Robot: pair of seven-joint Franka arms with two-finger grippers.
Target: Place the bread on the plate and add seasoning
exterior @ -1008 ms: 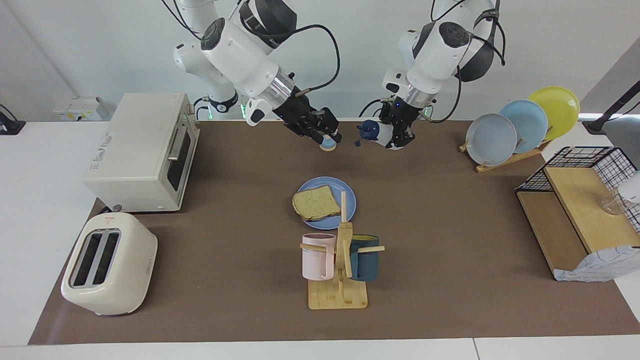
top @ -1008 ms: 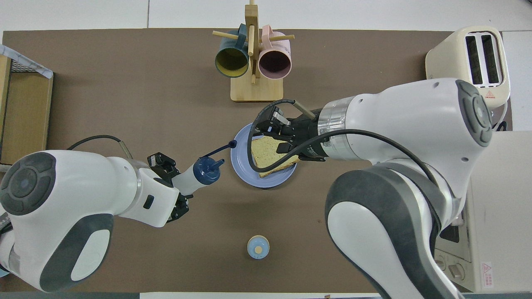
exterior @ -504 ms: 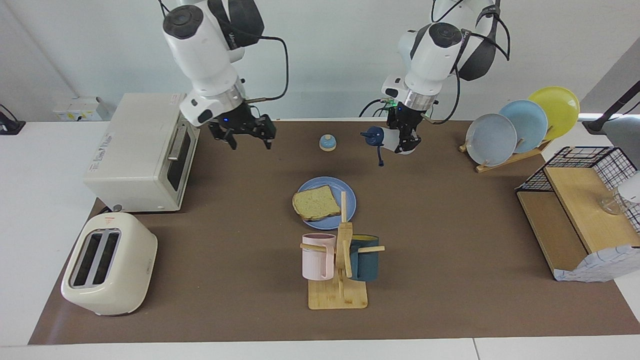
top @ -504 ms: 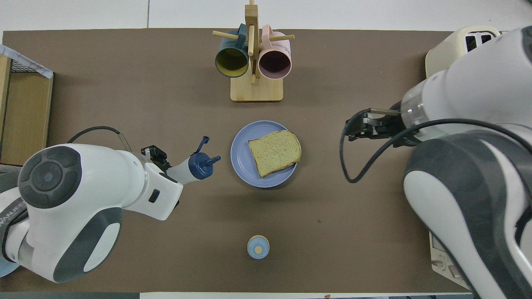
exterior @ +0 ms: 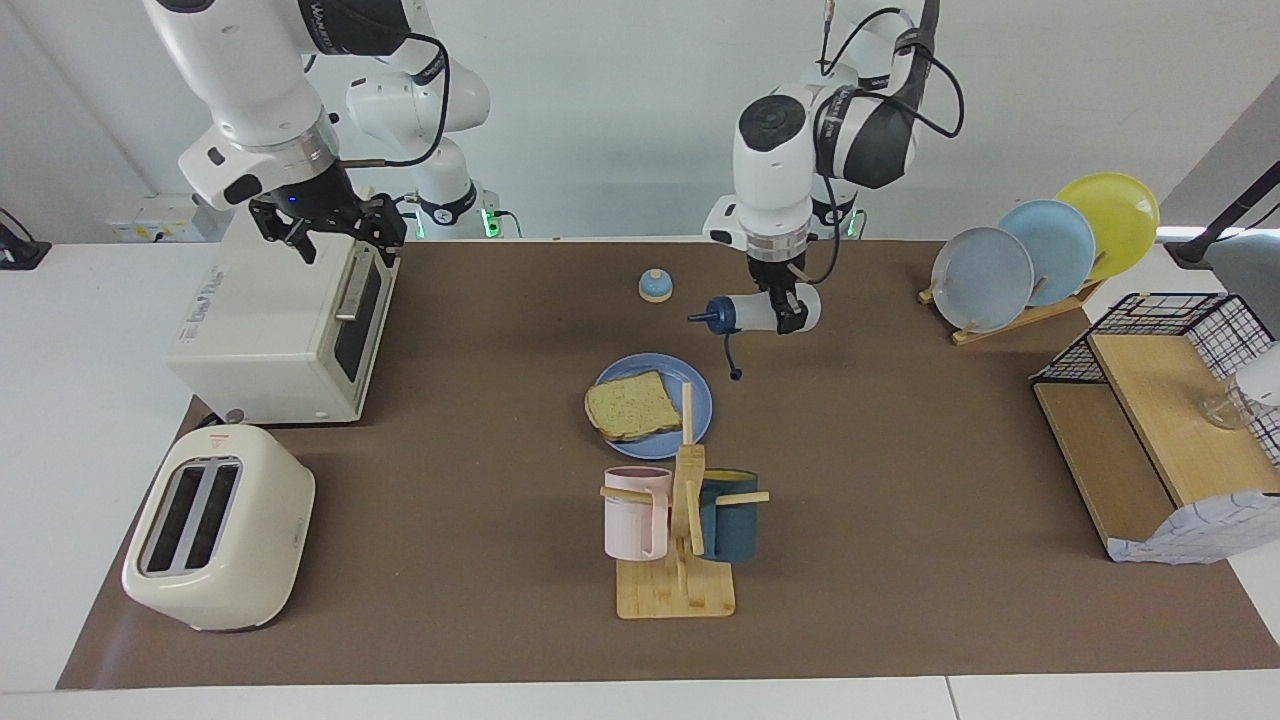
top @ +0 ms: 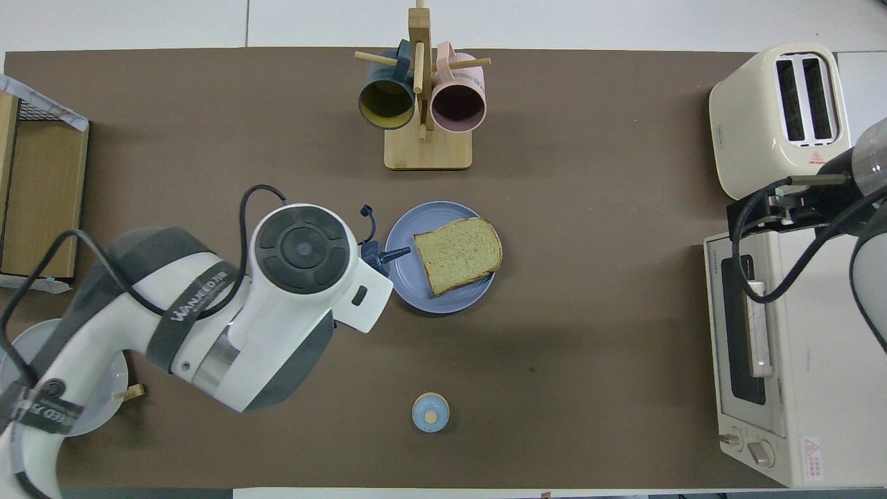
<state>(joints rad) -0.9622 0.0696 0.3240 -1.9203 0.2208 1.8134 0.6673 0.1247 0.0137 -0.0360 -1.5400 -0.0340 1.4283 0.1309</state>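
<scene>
a robotics lab staged as a kitchen: two robot arms mounted at a brown-matted table (exterior: 900,600) against bare white walls, with a toaster (exterior: 218,527), toaster oven (exterior: 285,305), mug tree (exterior: 682,530) and plate rack (exterior: 1010,318).

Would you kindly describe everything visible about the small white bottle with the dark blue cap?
The small translucent white plastic seasoning bottle has a dark navy-blue cap with a pointed nozzle; a little stopper dangles from the cap on a thin strap. It lies roughly horizontal in the air, gripped around its body by the left gripper, which is shut on it. From overhead, the nozzle points toward the slice of toast and reaches over the rim of the round medium-blue plate. It touches nothing else.
</scene>
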